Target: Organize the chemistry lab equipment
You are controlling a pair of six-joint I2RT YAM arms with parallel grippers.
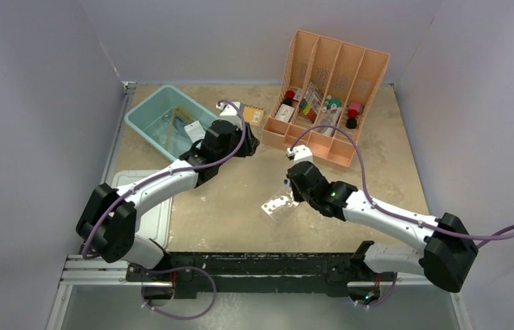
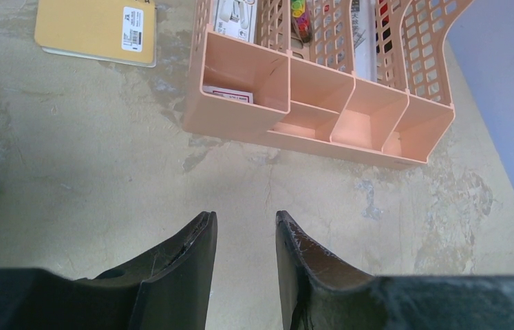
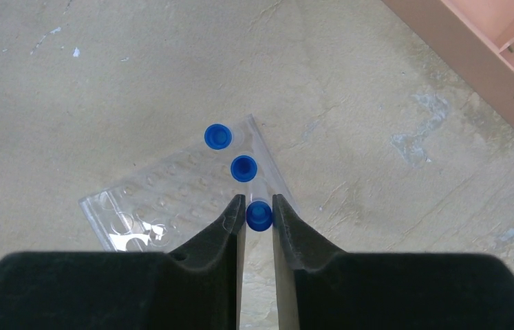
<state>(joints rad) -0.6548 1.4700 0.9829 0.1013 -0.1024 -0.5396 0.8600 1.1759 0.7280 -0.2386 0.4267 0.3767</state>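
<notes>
The clear plastic tube rack (image 3: 157, 199) (image 1: 278, 206) lies flat on the table in front of my right arm. Two blue-capped test tubes (image 3: 218, 135) (image 3: 243, 167) stand in its right row. My right gripper (image 3: 259, 201) is shut on a third blue-capped test tube (image 3: 259, 216), its cap pinched between the fingertips, at the rack's near right corner (image 1: 294, 182). My left gripper (image 2: 243, 218) is open and empty, high over bare table before the peach divider (image 1: 245, 141). Amber tubing (image 1: 171, 130) and a blue-edged item lie in the teal bin (image 1: 145, 110).
The peach divider (image 1: 329, 75) with bottles and colourful items stands at the back right; its low front compartments (image 2: 323, 117) face my left gripper. An orange notepad (image 2: 95, 27) lies left of it. A pale tray (image 1: 161, 220) sits under my left arm.
</notes>
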